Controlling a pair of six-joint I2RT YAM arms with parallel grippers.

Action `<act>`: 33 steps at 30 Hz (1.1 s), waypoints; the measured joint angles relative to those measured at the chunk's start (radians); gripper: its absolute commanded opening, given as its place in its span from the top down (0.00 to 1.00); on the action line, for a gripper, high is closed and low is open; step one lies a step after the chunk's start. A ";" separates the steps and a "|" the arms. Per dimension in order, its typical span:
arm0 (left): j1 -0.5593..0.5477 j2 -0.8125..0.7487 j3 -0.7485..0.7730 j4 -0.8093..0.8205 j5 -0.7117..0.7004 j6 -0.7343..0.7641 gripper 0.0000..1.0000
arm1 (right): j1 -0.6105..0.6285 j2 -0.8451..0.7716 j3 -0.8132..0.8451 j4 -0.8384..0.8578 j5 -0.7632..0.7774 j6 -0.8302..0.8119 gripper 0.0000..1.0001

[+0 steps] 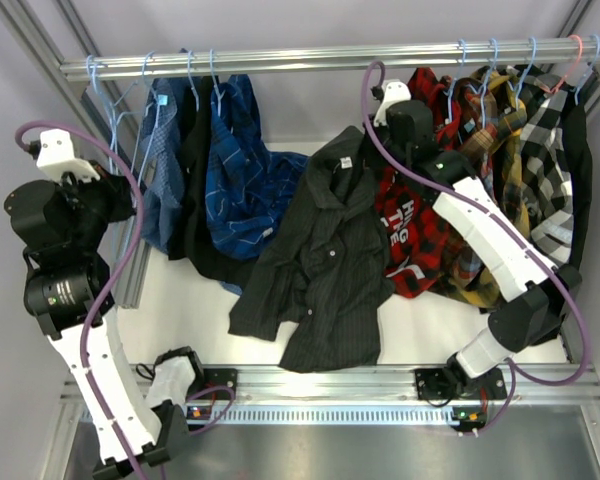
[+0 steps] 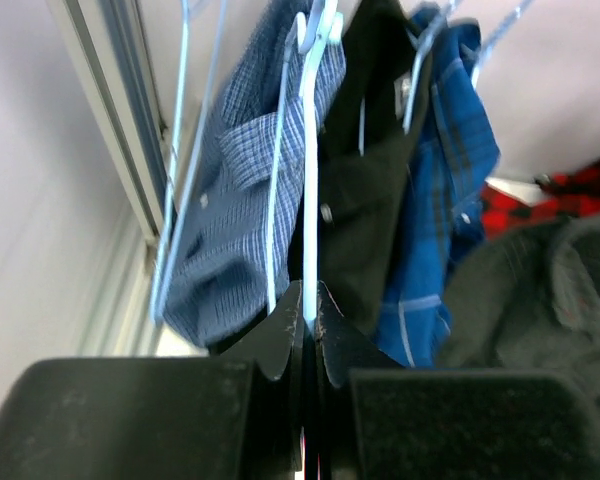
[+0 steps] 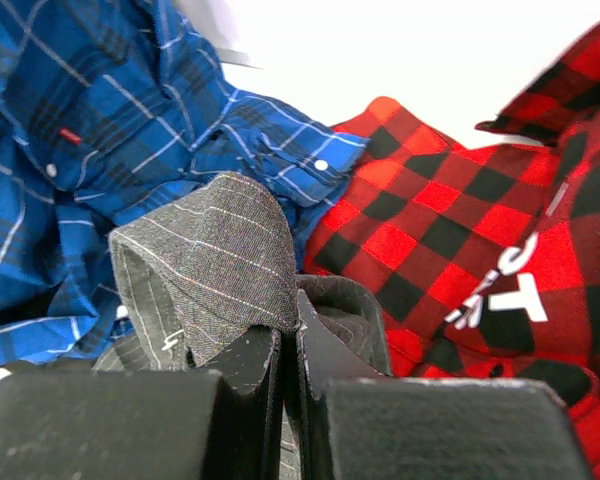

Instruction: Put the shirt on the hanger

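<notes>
The dark pinstriped shirt (image 1: 325, 260) hangs limp from its collar down onto the white table, open and crumpled. My right gripper (image 1: 372, 145) is up near the rail and shut on the shirt's collar (image 3: 215, 260); its jaws (image 3: 290, 335) pinch the fabric. My left gripper (image 1: 120, 200) is at the far left below the rail. In the left wrist view it (image 2: 310, 305) is shut on the thin light-blue wire of the hanger (image 2: 309, 190), which rises upright to its hook at the top of that view. The hanger and shirt are apart.
A metal rail (image 1: 310, 58) crosses the back. A light-blue checked shirt (image 2: 230, 210), a black garment and a blue plaid shirt (image 1: 245, 170) hang on its left half. The red-and-black plaid shirt (image 1: 410, 230) and several other shirts (image 1: 525, 130) hang on the right. Spare hangers (image 1: 100, 90) hang far left.
</notes>
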 measured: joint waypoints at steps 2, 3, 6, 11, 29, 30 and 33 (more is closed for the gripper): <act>0.000 -0.003 0.033 -0.068 0.005 -0.011 1.00 | 0.000 0.001 0.000 0.007 -0.012 0.000 1.00; 0.000 -0.006 0.053 -0.098 0.006 -0.018 1.00 | 0.000 0.002 0.000 0.010 -0.016 0.000 1.00; 0.000 -0.035 0.106 -0.172 0.006 -0.031 1.00 | 0.000 0.005 0.000 0.015 -0.023 0.000 1.00; -0.002 -0.132 0.145 -0.229 0.018 -0.037 1.00 | 0.000 0.015 0.000 0.039 -0.039 0.001 1.00; -0.043 -0.058 -0.072 -0.038 0.612 -0.168 1.00 | 0.000 0.037 0.012 0.058 -0.087 0.055 1.00; -0.053 -0.033 -0.072 -0.024 0.627 -0.168 1.00 | 0.000 0.037 0.016 0.059 -0.098 0.060 1.00; -0.098 0.040 -0.072 0.031 0.676 -0.172 1.00 | 0.000 0.035 0.023 0.063 -0.132 0.063 1.00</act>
